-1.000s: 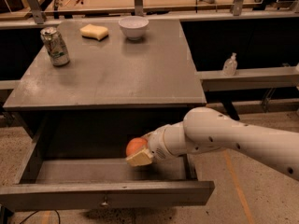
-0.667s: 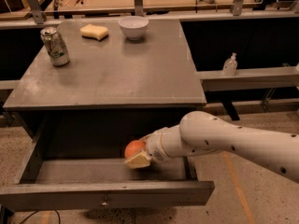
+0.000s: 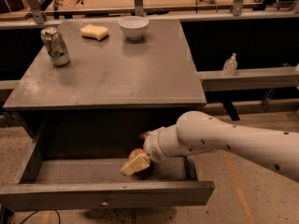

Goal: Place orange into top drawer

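The top drawer (image 3: 60,196) of the grey cabinet is pulled wide open, with its knob at the front centre. My white arm reaches down into it from the right. My gripper (image 3: 137,156) is inside the drawer, right of centre, wide open around the orange (image 3: 136,152), which is low over the drawer floor. One cream-coloured finger (image 3: 134,165) shows in front of the fruit and hides most of it. I cannot tell whether the orange touches the floor.
On the cabinet top (image 3: 117,73) stand a drink can (image 3: 55,45) at the far left, a yellow sponge (image 3: 94,31) and a white bowl (image 3: 134,27) at the back. A small bottle (image 3: 230,64) stands on a ledge to the right.
My gripper has opened wide, letting go of the orange in the drawer. Nothing else has moved.
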`<state>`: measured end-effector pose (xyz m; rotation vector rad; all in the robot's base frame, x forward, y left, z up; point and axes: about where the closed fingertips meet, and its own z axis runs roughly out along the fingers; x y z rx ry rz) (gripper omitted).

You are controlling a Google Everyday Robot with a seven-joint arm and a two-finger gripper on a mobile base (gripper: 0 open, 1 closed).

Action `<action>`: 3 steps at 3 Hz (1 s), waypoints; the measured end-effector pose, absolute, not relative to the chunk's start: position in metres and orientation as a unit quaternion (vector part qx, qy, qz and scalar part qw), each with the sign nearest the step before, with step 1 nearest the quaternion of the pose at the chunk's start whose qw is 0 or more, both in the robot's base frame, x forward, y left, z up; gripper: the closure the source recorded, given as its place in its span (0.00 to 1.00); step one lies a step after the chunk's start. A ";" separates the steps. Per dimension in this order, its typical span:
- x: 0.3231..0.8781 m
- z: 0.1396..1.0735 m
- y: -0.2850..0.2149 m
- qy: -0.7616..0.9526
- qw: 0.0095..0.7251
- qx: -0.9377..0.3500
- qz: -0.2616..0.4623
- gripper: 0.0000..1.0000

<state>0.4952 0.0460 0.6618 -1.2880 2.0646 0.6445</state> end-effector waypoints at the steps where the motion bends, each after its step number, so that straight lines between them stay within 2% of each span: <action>1: 0.504 0.685 0.046 0.781 0.326 -0.476 0.240 0.00; 2: 0.507 0.721 0.043 0.774 0.348 -0.466 0.249 0.15; 3: 0.495 0.756 0.019 0.783 0.350 -0.433 0.278 0.39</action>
